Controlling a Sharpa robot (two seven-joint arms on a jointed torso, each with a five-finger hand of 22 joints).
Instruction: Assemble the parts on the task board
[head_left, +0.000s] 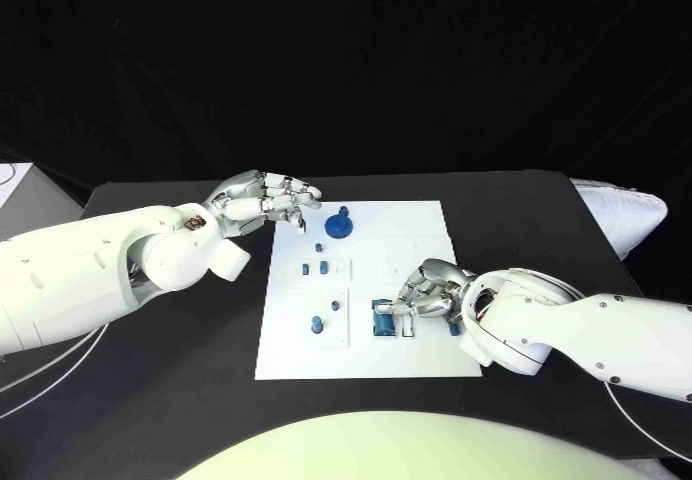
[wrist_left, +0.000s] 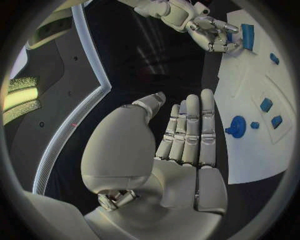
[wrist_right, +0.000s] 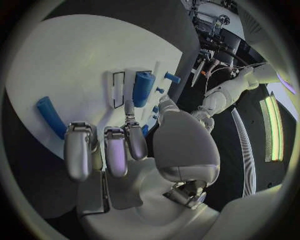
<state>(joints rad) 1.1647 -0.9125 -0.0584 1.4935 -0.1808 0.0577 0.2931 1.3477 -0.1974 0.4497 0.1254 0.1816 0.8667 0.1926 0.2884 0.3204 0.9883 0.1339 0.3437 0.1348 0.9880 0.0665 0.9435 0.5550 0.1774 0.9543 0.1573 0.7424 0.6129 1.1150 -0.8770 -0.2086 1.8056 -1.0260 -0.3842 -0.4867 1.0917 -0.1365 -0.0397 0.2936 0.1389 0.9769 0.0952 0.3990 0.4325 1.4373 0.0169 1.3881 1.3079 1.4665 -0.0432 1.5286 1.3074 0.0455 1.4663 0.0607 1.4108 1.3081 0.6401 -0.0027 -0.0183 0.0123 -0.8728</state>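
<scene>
The right hand (wrist_right: 125, 150) hovers over the white task board (wrist_right: 69, 60), fingers curled and holding nothing. A blue cylinder part (wrist_right: 50, 117) lies at nine o'clock from the fingertips (wrist_right: 78, 145). A blue block part (wrist_right: 143, 88) sits at twelve o'clock, with smaller blue pieces (wrist_right: 172, 77) beyond it.

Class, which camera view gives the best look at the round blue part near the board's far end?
The left wrist view: the round blue part shows large and unobstructed on the task board. The head view shows it smaller, beside the left hand. In the right wrist view I cannot pick it out.

A robotics lab — black table (head_left: 173, 390) against black backdrop, white task board (head_left: 397, 240), cabled equipment racks (wrist_right: 215, 20) behind.
</scene>
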